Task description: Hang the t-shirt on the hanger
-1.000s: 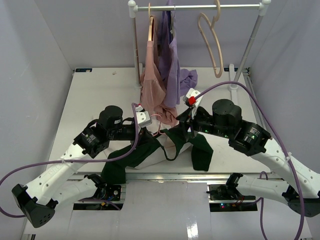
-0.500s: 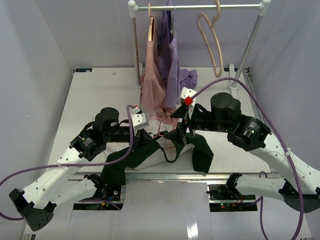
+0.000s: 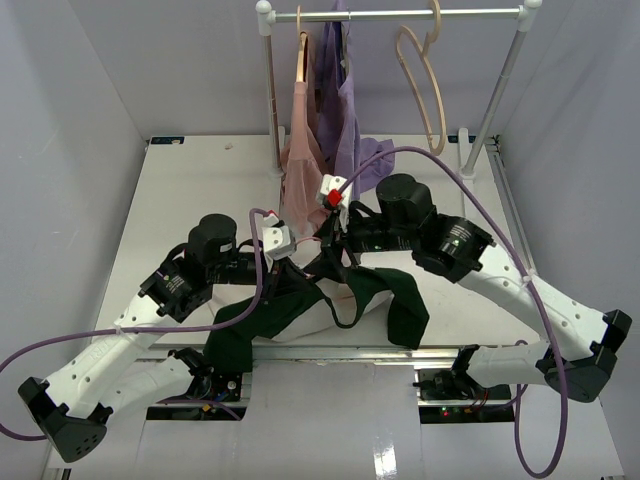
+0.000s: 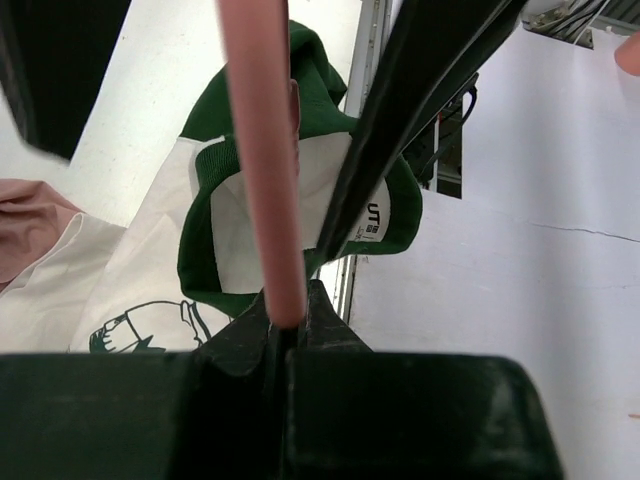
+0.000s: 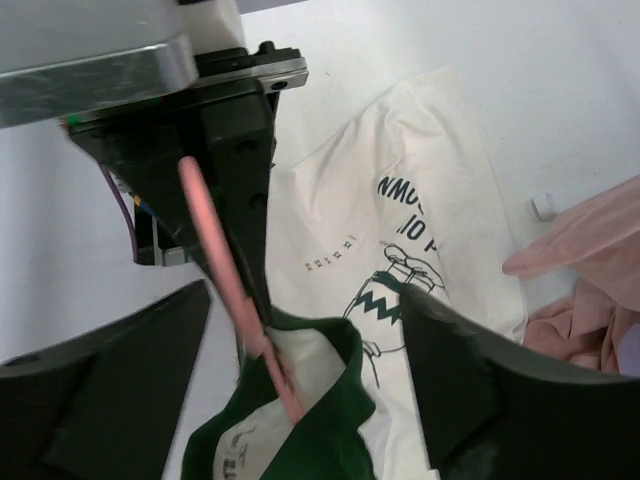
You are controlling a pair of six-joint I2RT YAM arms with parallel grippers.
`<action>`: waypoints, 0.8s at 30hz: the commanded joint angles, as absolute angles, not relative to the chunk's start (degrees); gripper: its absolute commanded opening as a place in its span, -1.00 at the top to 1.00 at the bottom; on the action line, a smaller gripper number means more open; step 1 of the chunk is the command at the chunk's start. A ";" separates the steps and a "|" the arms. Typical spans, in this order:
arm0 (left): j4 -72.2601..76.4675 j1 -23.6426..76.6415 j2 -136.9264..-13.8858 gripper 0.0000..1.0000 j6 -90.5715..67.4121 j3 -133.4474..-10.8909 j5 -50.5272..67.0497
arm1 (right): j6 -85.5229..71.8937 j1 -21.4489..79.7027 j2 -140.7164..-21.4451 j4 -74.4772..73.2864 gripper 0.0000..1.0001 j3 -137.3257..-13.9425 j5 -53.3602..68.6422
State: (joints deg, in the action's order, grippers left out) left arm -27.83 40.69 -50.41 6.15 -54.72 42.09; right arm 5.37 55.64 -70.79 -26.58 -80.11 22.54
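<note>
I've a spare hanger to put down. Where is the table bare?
Bare: the table left of the dusty-pink garment, and its right strip by the rack leg. Crowded: near middle, around the t-shirt.

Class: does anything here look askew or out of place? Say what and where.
The pink garment and lilac garment sag from the rail, hems heaped on the table. The t-shirt lies crumpled at the table's near edge.

The right end effector (image 5: 303, 290) gapes over the t-shirt (image 5: 430, 200) collar. The hanger (image 5: 226, 275), clamped by the left end effector (image 5: 225, 140), enters the collar.
</note>
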 commanded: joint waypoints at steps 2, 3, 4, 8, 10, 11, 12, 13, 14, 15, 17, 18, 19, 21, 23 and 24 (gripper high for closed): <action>-22.85 40.78 -49.57 1.00 5.05 -54.89 46.26 | 4.37 56.00 -69.19 -17.16 0.00 -74.51 22.17; -22.63 40.78 -49.52 1.00 4.92 -54.75 46.32 | 4.13 56.03 -68.72 -16.12 0.24 -73.54 21.02; -22.50 40.78 -49.48 1.00 4.80 -54.63 46.28 | 3.94 56.07 -68.47 -15.65 0.40 -72.96 20.22; -21.77 40.73 -49.61 0.99 3.01 -54.97 44.11 | 3.40 56.04 -66.69 -15.21 0.84 -71.83 18.09; -21.72 40.78 -50.11 0.83 2.32 -55.50 43.55 | 3.43 56.07 -65.68 -15.21 0.84 -71.63 17.15; -21.84 40.78 -50.30 0.64 1.78 -55.99 43.06 | 3.43 56.07 -64.95 -15.21 0.84 -71.56 16.37; -22.00 40.78 -50.77 0.50 1.44 -56.46 42.78 | 3.43 56.04 -64.25 -15.24 0.84 -71.47 15.64; -22.17 40.77 -51.34 0.38 1.18 -56.93 42.54 | 3.43 55.98 -63.58 -15.30 0.85 -71.36 14.97; -22.32 40.70 -51.52 0.25 0.78 -57.49 41.79 | 3.43 55.89 -63.05 -15.40 0.84 -71.26 14.41; -22.25 40.77 -51.73 0.22 0.64 -57.63 41.09 | 3.43 55.82 -62.29 -15.60 0.84 -71.06 14.27; -22.35 40.78 -51.85 0.12 0.62 -58.15 39.37 | 3.42 55.70 -61.28 -16.48 0.84 -71.03 13.41; -22.48 40.78 -51.86 0.07 0.62 -58.48 38.31 | 3.35 55.57 -60.88 -16.74 0.84 -71.09 12.68; -22.68 40.78 -51.77 0.02 0.62 -58.76 37.34 | 3.34 55.46 -60.46 -17.14 0.84 -71.01 12.26; -22.94 40.74 -51.51 -0.04 -0.30 -59.28 35.44 | 3.30 55.24 -59.55 -17.70 0.85 -70.67 11.65; -22.96 40.76 -51.33 -0.10 -1.36 -59.73 33.80 | 3.18 55.04 -58.70 -17.93 0.84 -70.26 11.27; -23.00 40.78 -51.20 -0.13 -1.60 -59.96 33.21 | 3.16 55.02 -58.23 -17.86 0.84 -70.10 11.32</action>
State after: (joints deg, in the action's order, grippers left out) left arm -23.35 40.51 -52.10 0.56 -57.14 37.05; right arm 2.96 55.57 -60.95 -19.57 -70.41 13.91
